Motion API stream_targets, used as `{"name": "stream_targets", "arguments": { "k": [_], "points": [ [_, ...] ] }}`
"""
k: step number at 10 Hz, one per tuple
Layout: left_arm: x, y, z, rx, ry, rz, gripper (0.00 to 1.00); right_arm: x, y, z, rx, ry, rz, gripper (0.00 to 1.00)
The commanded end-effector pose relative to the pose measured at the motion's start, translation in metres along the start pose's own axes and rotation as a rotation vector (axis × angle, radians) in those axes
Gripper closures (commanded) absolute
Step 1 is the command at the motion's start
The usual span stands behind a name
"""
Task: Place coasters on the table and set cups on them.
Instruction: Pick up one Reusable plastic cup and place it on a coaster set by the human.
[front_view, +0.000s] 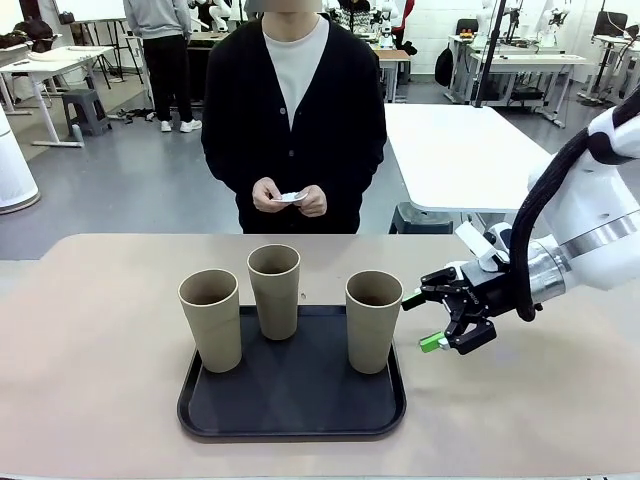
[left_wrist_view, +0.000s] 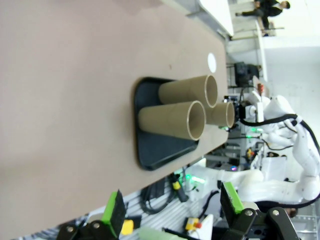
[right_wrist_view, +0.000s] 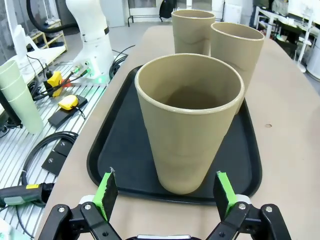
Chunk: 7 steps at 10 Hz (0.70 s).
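Three tan cups stand upright on a black tray (front_view: 210, 415): the left cup (front_view: 211, 320), the middle cup (front_view: 274, 290) and the right cup (front_view: 373, 320). At the far side of the beige table (front_view: 90, 330), a person holds small white coasters (front_view: 290, 197) in both hands. My right gripper (front_view: 420, 320) is open just right of the right cup, its fingertips short of the cup's wall. In the right wrist view that cup (right_wrist_view: 189, 125) stands close ahead of the open right gripper (right_wrist_view: 165, 195). My left gripper (left_wrist_view: 172, 207) is open and well away from the cups (left_wrist_view: 172, 120).
The tray (right_wrist_view: 125, 145) takes up the table's middle, with bare tabletop to its left and right. A small white round spot (left_wrist_view: 212, 62) lies on the tabletop beyond the cups; I cannot tell what it is. Cables and tools (right_wrist_view: 60, 107) lie off the table's near edge.
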<state>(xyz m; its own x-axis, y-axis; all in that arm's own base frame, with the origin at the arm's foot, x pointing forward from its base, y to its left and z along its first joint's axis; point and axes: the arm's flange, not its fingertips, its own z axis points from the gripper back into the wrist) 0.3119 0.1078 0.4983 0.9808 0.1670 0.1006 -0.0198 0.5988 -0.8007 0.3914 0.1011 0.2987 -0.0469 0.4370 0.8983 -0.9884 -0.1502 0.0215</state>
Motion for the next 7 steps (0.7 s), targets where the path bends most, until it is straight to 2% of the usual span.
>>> {"name": "stream_targets", "arguments": {
  "k": [1, 3, 7],
  "points": [
    [0.000, 0.000, 0.000, -0.009, -0.006, 0.002, 0.00, -0.003, -0.008, -0.007, -0.005, -0.017, 0.051, 0.00],
    [0.000, 0.000, 0.000, -0.009, -0.006, 0.002, 0.00, -0.003, -0.011, -0.010, -0.010, -0.032, 0.060, 0.00],
    [0.000, 0.000, 0.000, -0.009, -0.006, 0.002, 0.00, -0.011, -0.018, -0.017, -0.003, -0.138, 0.028, 0.00]
  ]
}}
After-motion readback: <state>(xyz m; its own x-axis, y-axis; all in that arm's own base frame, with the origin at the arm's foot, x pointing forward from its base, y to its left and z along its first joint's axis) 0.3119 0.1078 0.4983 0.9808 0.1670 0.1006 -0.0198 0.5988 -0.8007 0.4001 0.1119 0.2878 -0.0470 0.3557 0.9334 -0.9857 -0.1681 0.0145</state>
